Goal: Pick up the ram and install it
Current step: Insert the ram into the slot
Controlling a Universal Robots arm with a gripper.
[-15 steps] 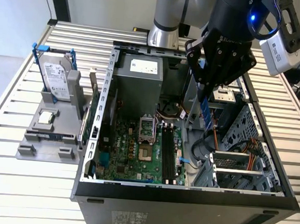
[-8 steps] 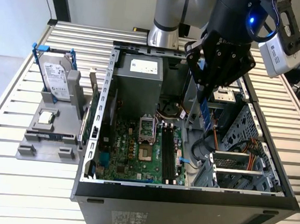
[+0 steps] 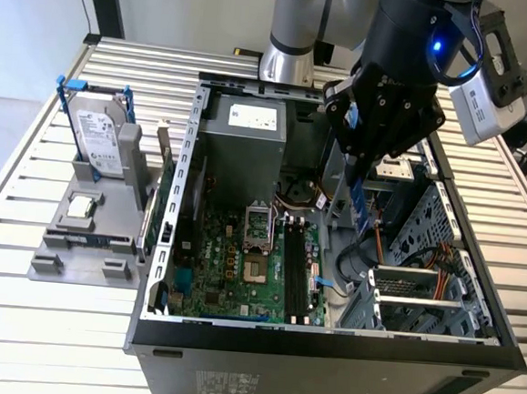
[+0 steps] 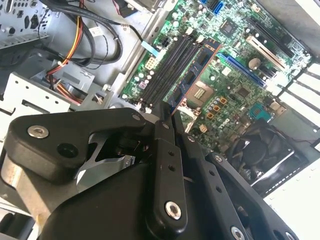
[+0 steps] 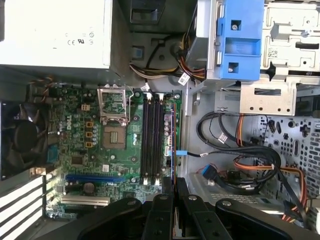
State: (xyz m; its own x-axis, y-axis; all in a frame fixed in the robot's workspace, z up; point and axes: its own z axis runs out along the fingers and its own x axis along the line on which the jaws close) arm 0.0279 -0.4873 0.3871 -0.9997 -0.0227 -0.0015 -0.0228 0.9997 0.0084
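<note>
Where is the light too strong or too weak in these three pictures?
In the exterior view, a blue light glows on the arm; in the first wrist view, the power supply is washed out pale, while the gripper, shut on the ram, is nearly black; in the second wrist view, the table beyond the fan is blown out white.

Silver-grey arm with a blue-lit black wrist; matte black end effector links carry silver screws.

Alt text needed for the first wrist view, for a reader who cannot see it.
The gripper holds the ram edge-on, alongside the black memory slots of a green motherboard inside an open computer case. Cables lie beside the board.
</note>
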